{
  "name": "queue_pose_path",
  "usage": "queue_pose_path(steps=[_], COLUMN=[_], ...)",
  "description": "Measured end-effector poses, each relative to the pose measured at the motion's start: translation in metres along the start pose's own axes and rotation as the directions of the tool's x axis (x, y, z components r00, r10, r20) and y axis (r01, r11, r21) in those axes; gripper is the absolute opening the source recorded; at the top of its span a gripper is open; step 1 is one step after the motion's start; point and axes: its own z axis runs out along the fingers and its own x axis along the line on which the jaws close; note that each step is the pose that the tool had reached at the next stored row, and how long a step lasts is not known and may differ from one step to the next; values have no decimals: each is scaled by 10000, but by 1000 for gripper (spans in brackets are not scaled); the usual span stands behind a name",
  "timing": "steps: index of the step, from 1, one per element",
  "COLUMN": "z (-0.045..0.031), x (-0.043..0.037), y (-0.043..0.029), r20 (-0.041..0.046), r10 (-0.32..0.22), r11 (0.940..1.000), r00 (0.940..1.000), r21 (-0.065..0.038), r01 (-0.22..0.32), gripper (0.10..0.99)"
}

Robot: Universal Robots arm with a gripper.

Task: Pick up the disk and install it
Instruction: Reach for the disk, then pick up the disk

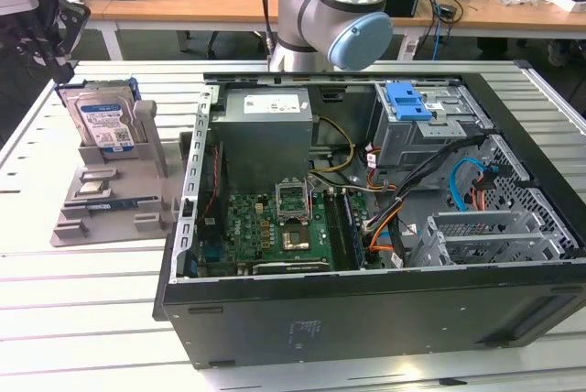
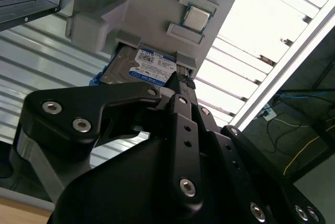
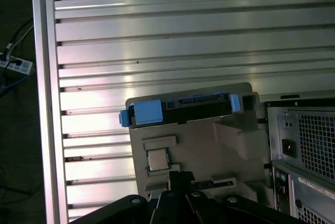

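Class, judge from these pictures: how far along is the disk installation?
Done: nothing yet; the disk stands in its grey holder, outside the open computer case. In hand: the gripper is close to the disk; contact cannot be told. Left: picking it up and installing it.

Disk [image 1: 103, 119] stood in grey holder [image 1: 110, 204] — lower part sunk in slot, hidden in exterior view. In second wrist view, disk's near end lay behind gripper's black body; label print too small to tell. In first wrist view, disk showed as blue-railed edge above holder, flat faces hidden. Gripper [image 1: 32, 39] cut off by exterior view's left edge, dark, shape hard to make out. Arm [image 1: 334, 7] cut off by top edge. Computer case [image 1: 366, 319] — one corner ran past exterior view's right edge
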Motion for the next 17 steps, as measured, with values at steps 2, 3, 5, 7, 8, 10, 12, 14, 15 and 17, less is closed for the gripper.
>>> queue_pose_path(steps=[2,3,5,7,8,10,12,14,15,17], z=[1,1,1,2,2,1,2,1,2,2], x=[0,0,0,1,1,0,0,0,0,0], y=[0,0,0,1,1,1,1,1,1,1], r20=[0,0,-1,-9,-12,-19,-26,-34,-40,-50], r10=[0,0,-32,-338,-469,-670,-912,-1233,-1445,-1843], r11=[10000,10000,10000,9994,9989,9977,9958,9924,9895,9829], r00=[10000,10000,10000,9994,9989,9977,9958,9924,9895,9829], r21=[0,0,0,-9,-12,-17,-23,-32,-38,-50], r01=[0,0,32,338,469,670,912,1233,1445,1843], gripper=[106,106,106,106,106,106,106,106,106,106])
